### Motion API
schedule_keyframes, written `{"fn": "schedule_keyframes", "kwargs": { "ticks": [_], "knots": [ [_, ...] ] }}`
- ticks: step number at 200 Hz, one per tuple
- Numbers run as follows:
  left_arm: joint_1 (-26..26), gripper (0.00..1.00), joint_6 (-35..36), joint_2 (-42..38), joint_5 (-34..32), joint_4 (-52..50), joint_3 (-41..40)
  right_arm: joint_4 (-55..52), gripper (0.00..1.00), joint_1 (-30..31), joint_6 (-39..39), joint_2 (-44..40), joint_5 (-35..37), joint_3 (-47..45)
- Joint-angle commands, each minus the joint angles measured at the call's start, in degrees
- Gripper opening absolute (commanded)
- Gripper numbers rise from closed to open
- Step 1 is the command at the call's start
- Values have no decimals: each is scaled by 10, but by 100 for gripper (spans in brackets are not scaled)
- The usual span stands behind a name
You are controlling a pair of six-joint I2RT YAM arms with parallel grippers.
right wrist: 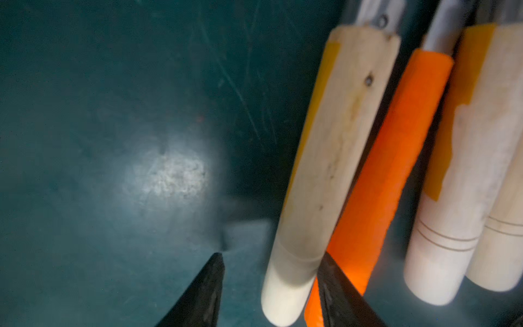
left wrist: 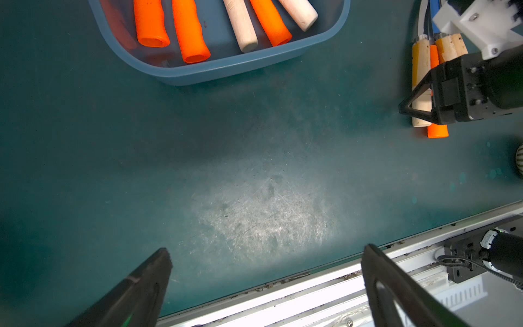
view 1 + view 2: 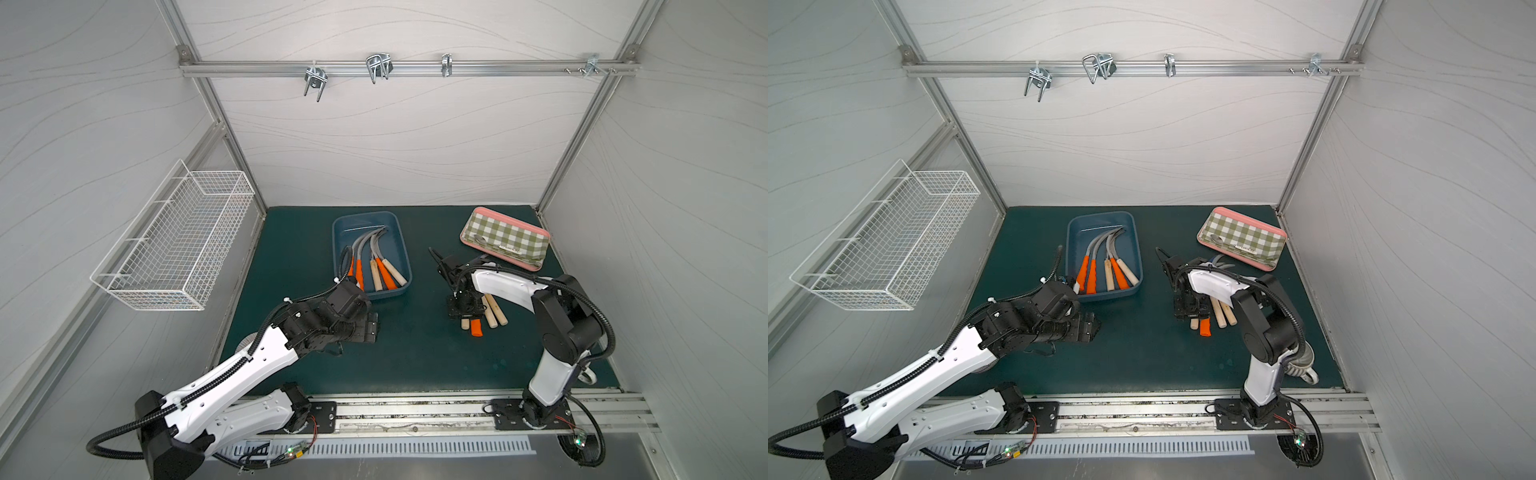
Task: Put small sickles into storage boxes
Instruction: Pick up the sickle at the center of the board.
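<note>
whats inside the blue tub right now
Five small sickles lie in the blue tub: three with orange handles and two with pale wood ones, grey blades curving toward the far wall. In a top view the left arm covers the tub's near left corner.

Nothing is legible: the white label (image 3: 510, 248) on the checked tray (image 3: 515, 220), at the far right corner of the table (image 3: 415, 353), is too small to read.
</note>
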Motion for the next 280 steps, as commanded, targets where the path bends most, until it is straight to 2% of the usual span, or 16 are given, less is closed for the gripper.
{"fn": "schedule_keyframes", "kwargs": {
  "ticks": [1,92,137,216,280],
  "knots": [
    [-2,99,11,2,-11,14,19,8,52,-3,8,18,-7,9],
    [-2,99,17,-3,-5,10,14,15,20,10,4,34,-2,3],
    [-3,99,17,14,-5,19,18,-1,18,33,2,35,7,20],
    [2,99,25,34,-27,16,57,-54,18,35,-11,0,-18,90],
    [44,99,48,51,-12,10,98,-93,18,34,-21,-8,-39,172]
  ]
}}
